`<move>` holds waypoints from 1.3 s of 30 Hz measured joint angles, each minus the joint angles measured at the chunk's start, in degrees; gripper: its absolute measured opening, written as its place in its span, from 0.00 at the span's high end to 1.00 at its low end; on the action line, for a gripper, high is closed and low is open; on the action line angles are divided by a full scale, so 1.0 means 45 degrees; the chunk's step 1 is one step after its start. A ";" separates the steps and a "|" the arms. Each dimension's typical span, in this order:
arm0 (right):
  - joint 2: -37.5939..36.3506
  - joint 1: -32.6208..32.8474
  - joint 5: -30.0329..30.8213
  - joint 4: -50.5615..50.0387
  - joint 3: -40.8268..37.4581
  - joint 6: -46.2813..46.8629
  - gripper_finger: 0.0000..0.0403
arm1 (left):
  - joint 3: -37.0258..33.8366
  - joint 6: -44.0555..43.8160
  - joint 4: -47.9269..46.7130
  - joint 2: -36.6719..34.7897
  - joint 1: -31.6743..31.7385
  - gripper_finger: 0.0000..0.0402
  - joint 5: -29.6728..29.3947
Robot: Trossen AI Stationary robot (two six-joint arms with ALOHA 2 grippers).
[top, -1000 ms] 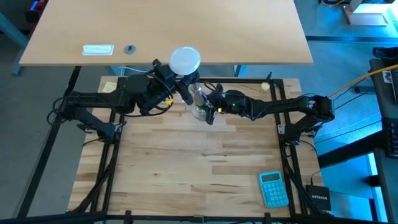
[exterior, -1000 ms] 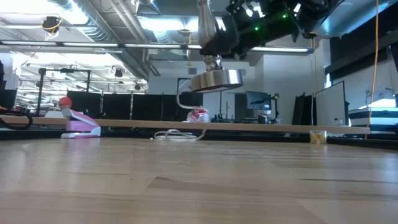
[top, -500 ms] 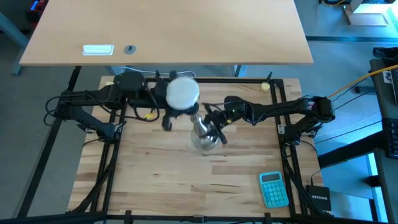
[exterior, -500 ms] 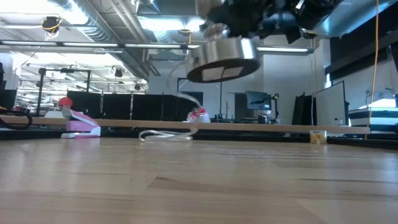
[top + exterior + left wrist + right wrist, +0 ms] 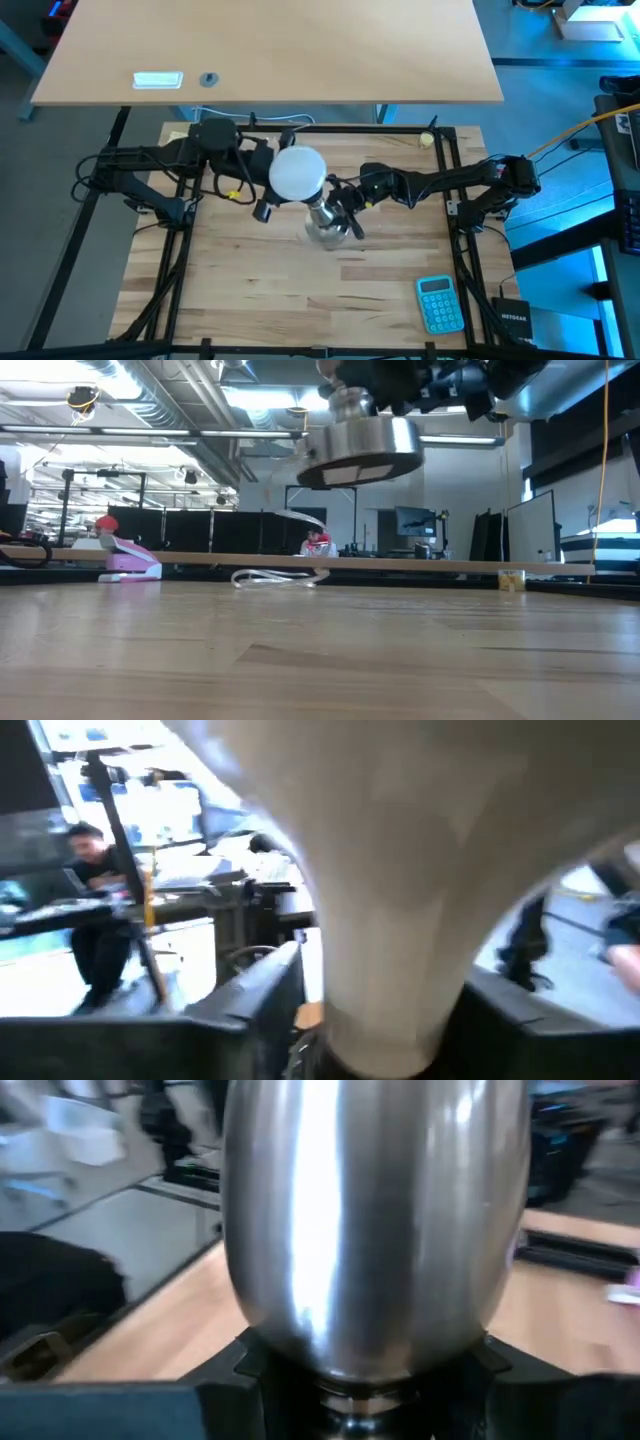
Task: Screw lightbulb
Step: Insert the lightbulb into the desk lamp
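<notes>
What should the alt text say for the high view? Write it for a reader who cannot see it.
Seen from above, two dark robot arms meet mid-table: the left gripper holds a white lightbulb beside a shiny metal socket stand gripped by the right gripper. A blue calculator lies on the wooden table.

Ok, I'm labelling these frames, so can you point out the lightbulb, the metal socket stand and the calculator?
lightbulb [image 5: 297,173], high view, middle of the white globe.
socket stand [image 5: 360,448], low view, side of its round metal base, held off the table.
calculator [image 5: 440,305], high view, middle of its keypad.
</notes>
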 joint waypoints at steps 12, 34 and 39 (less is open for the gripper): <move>-0.1414 -0.0761 0.2305 -0.0879 0.0059 -0.0131 0.60 | -0.0014 -0.0754 -0.3251 -0.1958 -0.0513 0.24 -0.4280; 0.2091 0.0455 0.3758 0.5400 -0.2826 0.0893 0.60 | -0.9036 -0.4475 0.4204 -0.1743 -0.1945 0.30 -0.7168; 0.3244 0.0450 0.3734 0.6687 -0.2831 0.1291 0.60 | -0.9932 -0.4974 0.5121 -0.1433 -0.2188 0.30 -0.7402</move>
